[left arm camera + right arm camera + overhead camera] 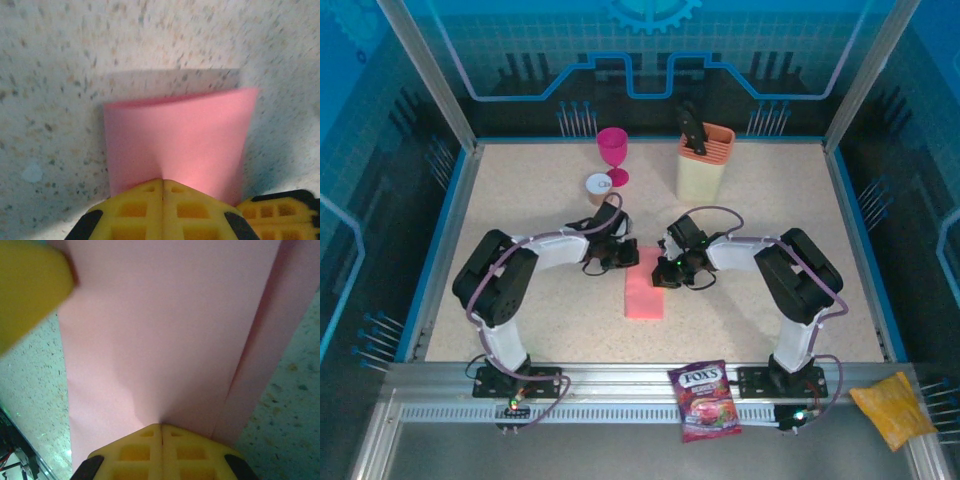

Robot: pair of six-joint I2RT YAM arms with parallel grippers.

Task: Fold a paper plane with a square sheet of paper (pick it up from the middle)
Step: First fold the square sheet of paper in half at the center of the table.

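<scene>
I'm holding the sheet of paper (644, 290), seemingly just folded in half, with left gripper (162, 186) and right gripper (161, 428) both clamped on it, all later folds remaining.

Two arms: left arm (510, 275), right arm (790, 275). Two grippers: left gripper (620, 256), right gripper (667, 272). One sheet (644, 290), pink. One goblet (613, 153), magenta. One cup (599, 186), small. One holder (704, 165), beige. Two bags: purple bag (704, 400), yellow bag (892, 408).

The purple candy bag (703, 402) bears the brand name "FOX'S" in white letters across its top.
</scene>
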